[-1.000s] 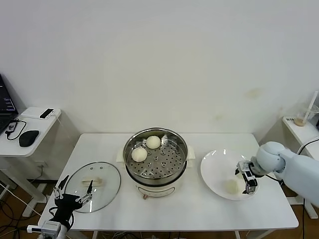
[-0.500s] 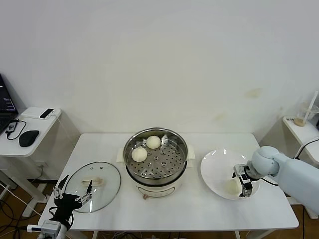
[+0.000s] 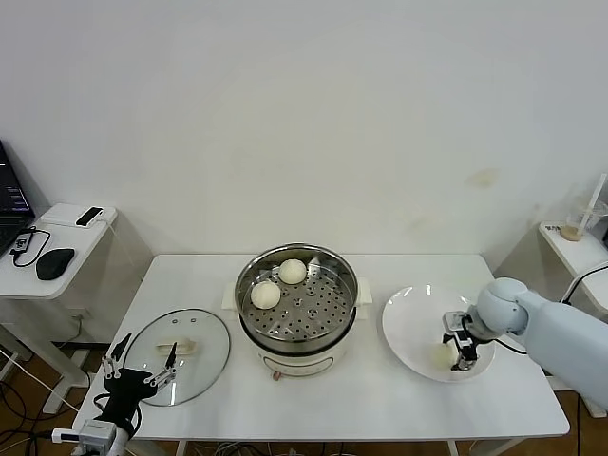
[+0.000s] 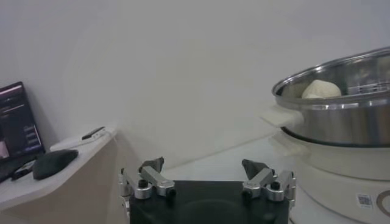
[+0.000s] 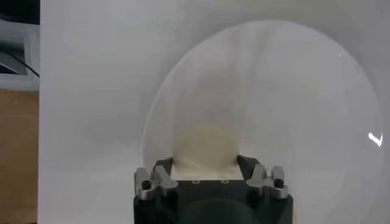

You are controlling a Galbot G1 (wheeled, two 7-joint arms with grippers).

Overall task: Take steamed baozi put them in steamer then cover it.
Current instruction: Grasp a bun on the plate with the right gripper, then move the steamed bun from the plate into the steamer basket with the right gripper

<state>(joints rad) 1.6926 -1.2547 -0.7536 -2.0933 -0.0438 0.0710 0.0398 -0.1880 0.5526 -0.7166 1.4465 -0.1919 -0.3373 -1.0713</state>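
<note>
The steamer stands mid-table with two baozi on its perforated tray. A third baozi lies on the white plate to the right. My right gripper is down on the plate, its fingers pressed against both sides of this baozi; the right wrist view shows the bun filling the gap of the gripper. The glass cover lies flat at the table's left. My left gripper is open and empty at its near edge. A fourth baozi is only just in view.
A side table with a mouse and phone stands at the far left. Another small stand is at the far right. In the left wrist view the steamer sits to the right of the open gripper.
My right gripper moved down onto the baozi and started to close. The left arm has not moved.
</note>
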